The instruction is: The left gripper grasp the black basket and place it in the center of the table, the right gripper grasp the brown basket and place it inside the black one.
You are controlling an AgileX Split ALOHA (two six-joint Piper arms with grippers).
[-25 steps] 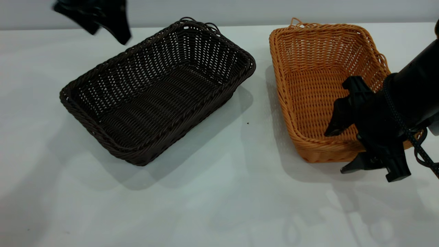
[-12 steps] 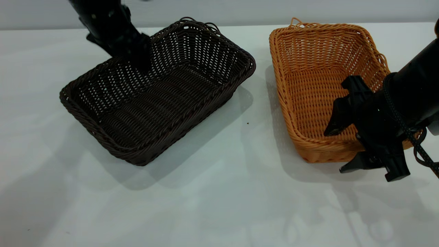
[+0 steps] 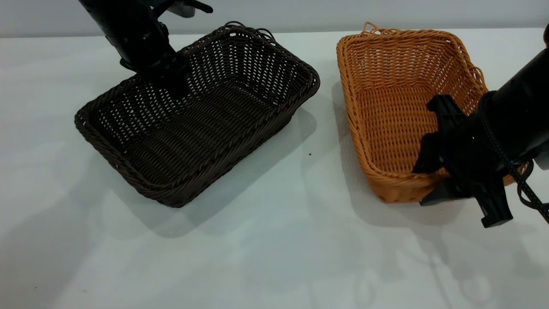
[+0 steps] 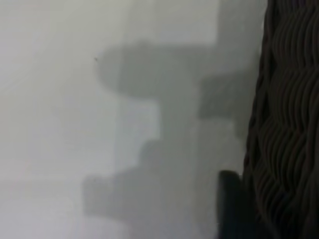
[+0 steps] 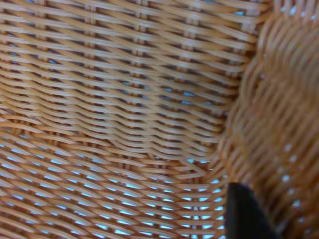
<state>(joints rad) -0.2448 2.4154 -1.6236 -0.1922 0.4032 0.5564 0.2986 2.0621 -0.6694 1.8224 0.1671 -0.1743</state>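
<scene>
The black basket (image 3: 197, 124) stands at the left of the white table (image 3: 274, 249), set at an angle. My left gripper (image 3: 173, 83) reaches down over its back-left rim and is closing on the wall. In the left wrist view one of its fingers (image 4: 230, 204) lies against the outside of the dark wicker (image 4: 289, 124). The brown basket (image 3: 394, 107) stands at the right. My right gripper (image 3: 429, 180) is closing on its front rim, one finger inside and one outside. The right wrist view shows the inner finger (image 5: 244, 214) against the brown weave (image 5: 124, 99).
A gap of bare table (image 3: 326, 128) separates the two baskets. The wide front part of the table lies in front of both. A grey wall (image 3: 300, 13) runs along the table's far edge. A black cable (image 3: 529, 195) hangs from the right arm.
My left arm came down from the upper left onto the black basket's back-left rim. My right gripper's fingers have begun closing on the brown basket's front rim. Neither basket has moved.
</scene>
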